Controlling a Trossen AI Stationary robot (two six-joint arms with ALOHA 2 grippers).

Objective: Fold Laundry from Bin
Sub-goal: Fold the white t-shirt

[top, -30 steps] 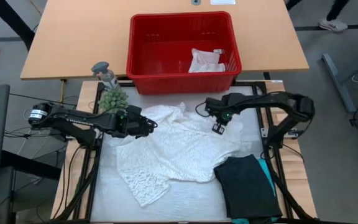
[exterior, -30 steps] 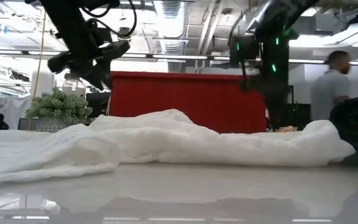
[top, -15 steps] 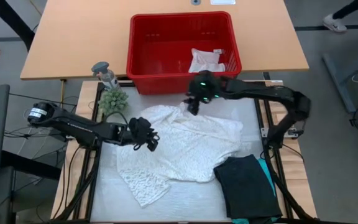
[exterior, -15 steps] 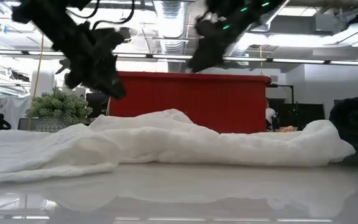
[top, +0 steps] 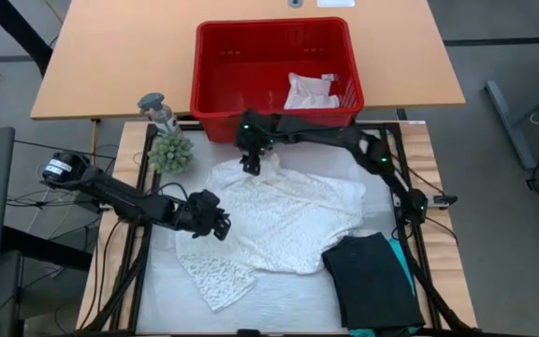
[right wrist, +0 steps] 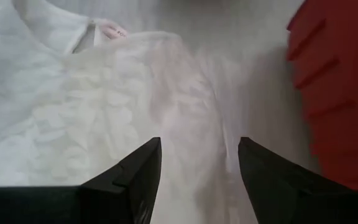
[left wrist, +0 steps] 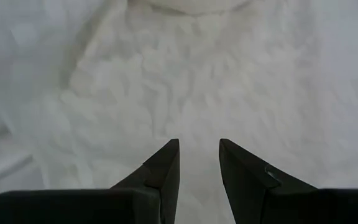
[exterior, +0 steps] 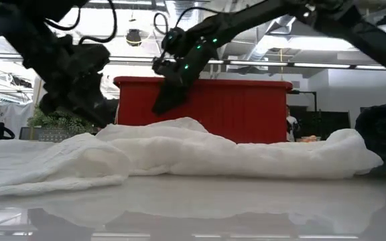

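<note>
- reaching my right tool (top: 249, 167) across to the far edge of the large white lacy top (top: 284, 217), just in front of the rectangular red plastic bin (top: 274, 120); its fingers (right wrist: 132, 180) stand well apart with nothing between them, above the cloth near the collar.
- my left tool (top: 219, 226) hangs low over the left side of the same top, its fingers (left wrist: 163, 171) a narrow gap apart and gripping nothing, pointed at the lacy fabric.
- the lacy top lies spread and rumpled over the middle of the pale table (top: 279, 300), one sleeve trailing toward the near left.
- a small white cloth (top: 310, 92) sits inside the bin, in its right-hand corner.
- a folded black garment (top: 371, 281) rests at the near right of the table, with a teal garment (top: 403, 264) peeking out along its right edge.
- a small green potted plant (top: 169, 150) stands by the table's far left corner, beside the bin.
</note>
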